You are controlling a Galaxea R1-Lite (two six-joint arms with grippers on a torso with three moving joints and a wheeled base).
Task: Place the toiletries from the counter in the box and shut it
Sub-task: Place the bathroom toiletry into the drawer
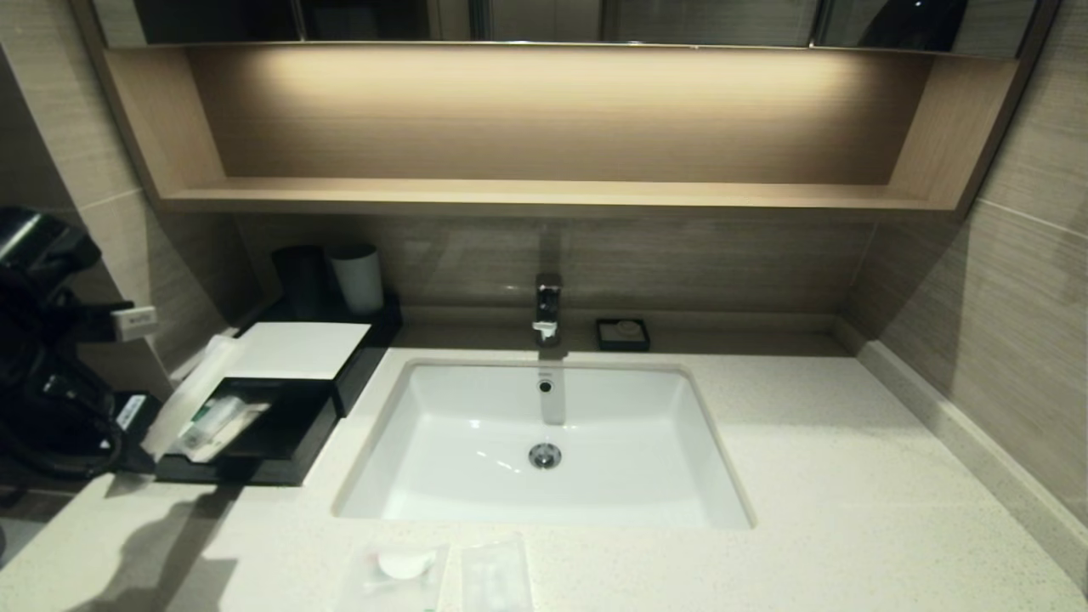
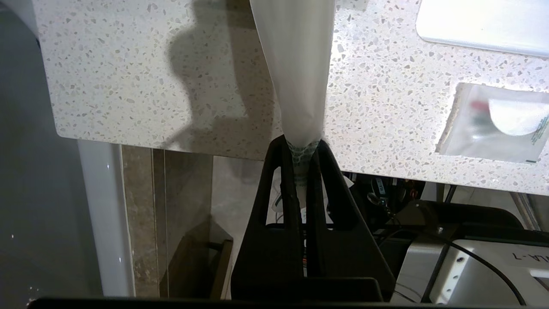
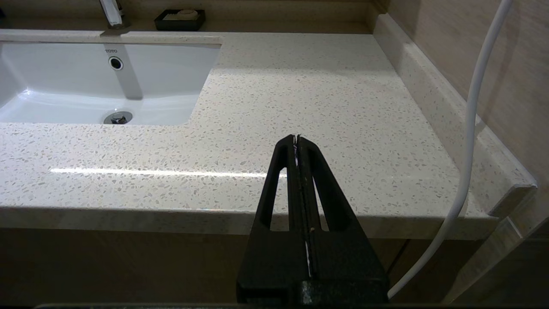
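Nearest, the bench (image 1: 816,476) carries two toiletries by its front edge: squarish packet (image 1: 399,568), small packet (image 1: 495,576). At its left edge the box (image 1: 293,353) stands drawer-out to receive the long packet (image 2: 296,68), clamped in left fingers (image 2: 302,152). Right fingers (image 3: 297,143) idle together.

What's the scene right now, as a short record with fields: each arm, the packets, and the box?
left gripper: jaws shut on the long thin packet, held above the counter
right gripper: jaws shut, empty, parked off the counter's front edge
packets on counter: disc packet and small rectangular packet, near the front edge before the sink
box: drawer pulled open, toiletries inside
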